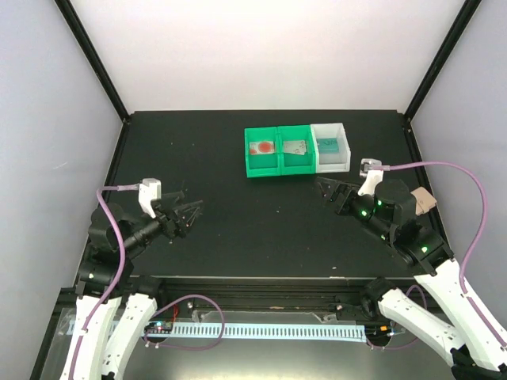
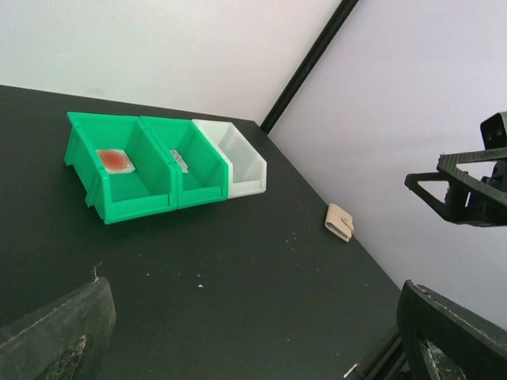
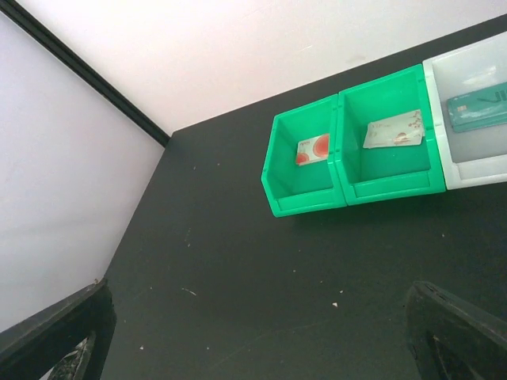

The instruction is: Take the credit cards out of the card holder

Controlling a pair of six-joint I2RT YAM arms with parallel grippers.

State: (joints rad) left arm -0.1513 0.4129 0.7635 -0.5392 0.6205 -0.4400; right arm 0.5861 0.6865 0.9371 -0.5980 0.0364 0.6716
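Note:
The card holder, a shut peach wallet, lies at the table's right edge, partly behind my right arm; the left wrist view shows the card holder lying flat. Each of the three credit cards rests in a bin: the red-blotch card in the left green bin, the silver card in the middle green bin, the teal card in the white bin. My left gripper hovers open at the left, holding nothing. My right gripper is open and holds nothing, below the white bin.
The three bins stand in a row at the back centre of the black table. Black frame posts rise at the back corners. Pale walls close in both sides. Small white crumbs dot the mat.

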